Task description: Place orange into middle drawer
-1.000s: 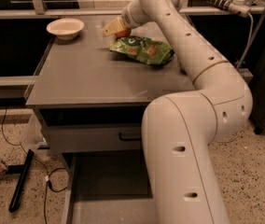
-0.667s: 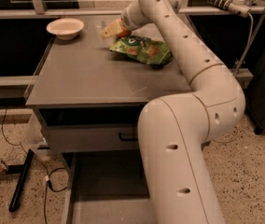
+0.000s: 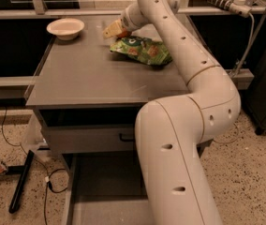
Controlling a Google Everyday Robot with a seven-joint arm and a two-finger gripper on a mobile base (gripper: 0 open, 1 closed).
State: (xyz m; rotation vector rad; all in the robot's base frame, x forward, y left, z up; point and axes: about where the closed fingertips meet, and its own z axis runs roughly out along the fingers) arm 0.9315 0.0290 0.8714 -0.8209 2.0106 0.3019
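Gripper [image 3: 113, 31] of mine sits at 12 o'clock on the top [image 3: 86, 76], right by the orange [image 3: 123, 33]; I cannot tell whether it has a grip. Bag [image 3: 142, 50] lies at the orange's 4 o'clock, bowl [image 3: 65, 28] at 9. At 6 o'clock the drawer [image 3: 100, 186] stands open.

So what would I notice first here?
The huge white robot arm fills the right of the view, reaching across the grey cabinet top. At its far end its jaws, the gripper, sit at the orange, beside a green snack bag. Below, the middle drawer stands open.
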